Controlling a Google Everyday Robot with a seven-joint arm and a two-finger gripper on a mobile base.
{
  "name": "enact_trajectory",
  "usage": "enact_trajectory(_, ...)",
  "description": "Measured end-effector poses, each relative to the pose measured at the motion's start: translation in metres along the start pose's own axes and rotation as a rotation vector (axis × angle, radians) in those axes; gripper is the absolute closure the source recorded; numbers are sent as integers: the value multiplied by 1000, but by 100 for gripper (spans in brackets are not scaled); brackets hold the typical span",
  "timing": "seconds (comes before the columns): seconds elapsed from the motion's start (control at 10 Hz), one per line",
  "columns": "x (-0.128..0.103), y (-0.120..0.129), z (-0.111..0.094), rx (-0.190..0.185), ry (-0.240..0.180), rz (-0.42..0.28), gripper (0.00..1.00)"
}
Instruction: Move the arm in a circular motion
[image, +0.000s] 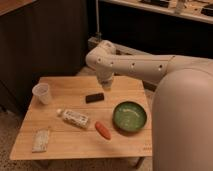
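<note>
The arm (145, 67) reaches in from the right of the camera view, its thick off-white tube with small dark dots running leftward to a rounded elbow above the far edge of the wooden table (65, 145), where it bends down toward the tabletop. The gripper (106, 84) hangs at the end of that downward bend, just over the back of the table and a little behind the small dark rectangular object (94, 97), apart from it; whether its fingers stand wide or narrow I cannot tell, and nothing appears to be held. As for progress, a single moment gives no measure of a circle: the arm sits at one point of whatever loop it traces, over the rear middle of the table, so I judge the sweep to be under way or not yet closed, with the remainder of the round left to do and no object needing to be touched. On the table lie a clear plastic cup (42, 93) at the left, a bottle lying on its side (74, 118), an orange carrot-like item (103, 130), a green bowl (129, 116) at the right, and a flat pale packet (41, 140) near the front left corner. The bottle's label and the packet carry markings, but no brand or word is legible.
</note>
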Motion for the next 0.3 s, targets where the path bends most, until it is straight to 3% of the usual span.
enact_trajectory(0.2,11,12,0,-3,6,3,69)
enact_trajectory(0.3,6,22,-3,-5,4,6,82)
